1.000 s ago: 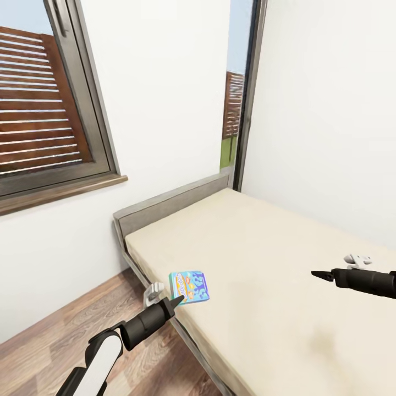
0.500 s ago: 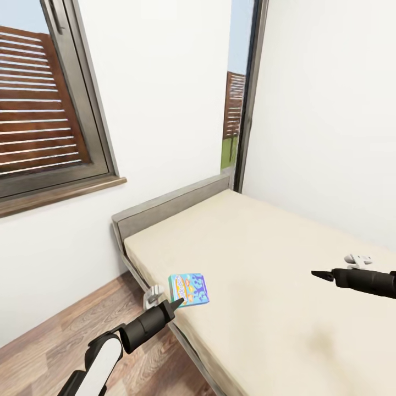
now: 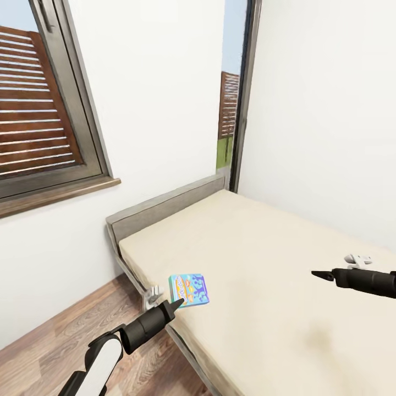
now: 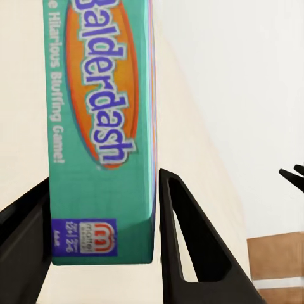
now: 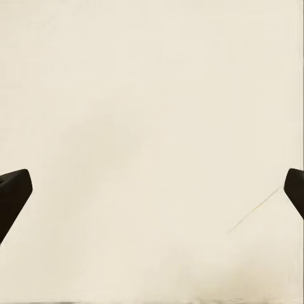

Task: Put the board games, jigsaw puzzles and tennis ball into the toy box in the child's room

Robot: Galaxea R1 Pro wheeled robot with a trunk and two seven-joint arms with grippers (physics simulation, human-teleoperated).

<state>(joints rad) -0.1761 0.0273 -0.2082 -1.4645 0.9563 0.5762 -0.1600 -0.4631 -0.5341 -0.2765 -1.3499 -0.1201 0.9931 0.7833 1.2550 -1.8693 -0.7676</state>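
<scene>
At the left, the board game [image 3: 190, 288] is clamped by its edge between the closed fingers of the left gripper [image 3: 177, 301], kept just above the bed [image 3: 264, 264] near its corner, seemingly for carrying to the toy box. Farther right, the right gripper [image 3: 324, 275] is held spread wide and empty over the mattress, probably kept free for another toy.

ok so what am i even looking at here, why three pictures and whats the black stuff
This is a simulated two-armed robot in a bedroom. The big picture comes from a camera on its head, looking down over both arms at a bed. The other two come from cameras near each hand, looking along its two black fingers. The left hand has its fingers on either side of a teal Balderdash board game by the mattress edge. The right hand hangs over bare mattress, its fingertips spread wide, holding nothing.
</scene>
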